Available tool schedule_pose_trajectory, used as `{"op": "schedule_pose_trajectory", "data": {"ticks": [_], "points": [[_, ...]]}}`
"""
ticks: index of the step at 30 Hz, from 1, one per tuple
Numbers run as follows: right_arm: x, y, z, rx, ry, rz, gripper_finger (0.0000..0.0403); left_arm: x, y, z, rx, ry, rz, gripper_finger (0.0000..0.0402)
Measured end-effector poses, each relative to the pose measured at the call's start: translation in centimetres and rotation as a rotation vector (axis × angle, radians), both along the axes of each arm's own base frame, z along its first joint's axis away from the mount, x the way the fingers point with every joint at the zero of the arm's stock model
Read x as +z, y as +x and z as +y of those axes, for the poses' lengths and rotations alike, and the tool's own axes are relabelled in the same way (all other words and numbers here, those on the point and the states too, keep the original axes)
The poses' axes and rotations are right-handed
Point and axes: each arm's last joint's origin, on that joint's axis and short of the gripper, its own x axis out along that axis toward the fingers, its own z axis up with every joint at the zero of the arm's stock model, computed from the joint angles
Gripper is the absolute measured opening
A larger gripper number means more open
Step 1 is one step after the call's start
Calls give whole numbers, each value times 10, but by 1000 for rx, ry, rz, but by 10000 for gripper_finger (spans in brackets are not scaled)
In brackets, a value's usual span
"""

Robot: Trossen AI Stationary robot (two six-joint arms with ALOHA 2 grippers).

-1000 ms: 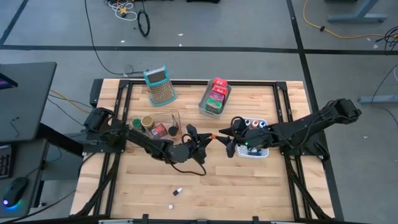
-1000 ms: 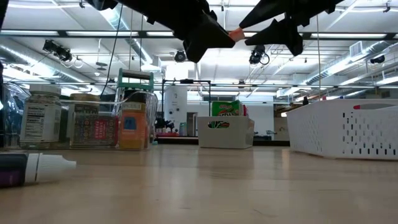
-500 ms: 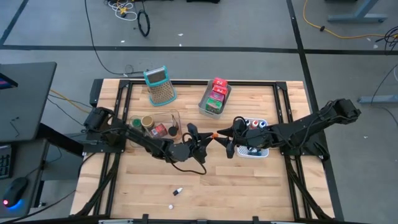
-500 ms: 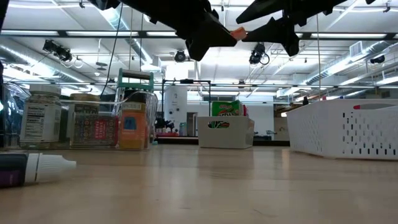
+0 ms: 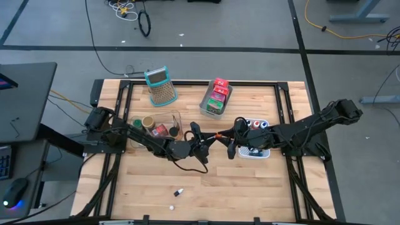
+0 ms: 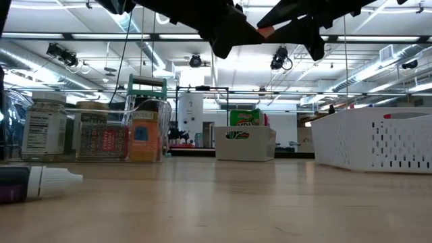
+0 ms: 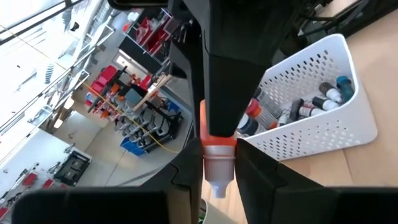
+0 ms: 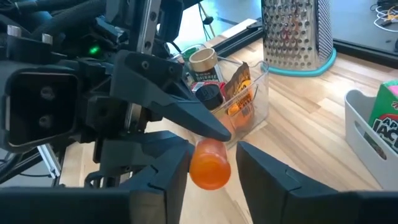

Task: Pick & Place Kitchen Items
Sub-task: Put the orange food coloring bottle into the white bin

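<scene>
Above the middle of the worktop (image 5: 206, 187), the left gripper (image 5: 201, 140) and right gripper (image 5: 229, 138) meet tip to tip around a small orange-capped bottle (image 5: 217, 135). The left wrist view shows the left fingers (image 7: 189, 163) pinching its white tip; the right wrist view shows the right fingers (image 8: 163, 168) straddling the orange end, seemingly touching. From above, the white basket (image 5: 270, 149) lies just beside them. The worktop's near half lies open, save one small dropper (image 5: 179, 192) and a small white round piece.

Orange-capped bottle (image 7: 217, 163) apparently between both tools' fingers (image 7: 261, 177).
</scene>
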Motion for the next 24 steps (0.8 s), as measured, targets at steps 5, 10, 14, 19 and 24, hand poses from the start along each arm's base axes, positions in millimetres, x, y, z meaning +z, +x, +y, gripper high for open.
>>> {"op": "schedule_pose_trajectory", "data": {"ticks": [5,10,14,19,24], "points": [[0,0,-1,0,-2,2,116,0,0,0,-2,0,0,91],[0,1,-4,-14,-3,3,97,0,0,0,2,-2,0,90],[0,1,-5,-15,-2,4,95,0,0,0,3,-2,0,98],[0,1,-5,-16,-5,9,100,0,0,0,0,-9,-4,115],[-2,0,-6,-23,-13,28,98,-3,-1,0,8,-47,-3,135]]}}
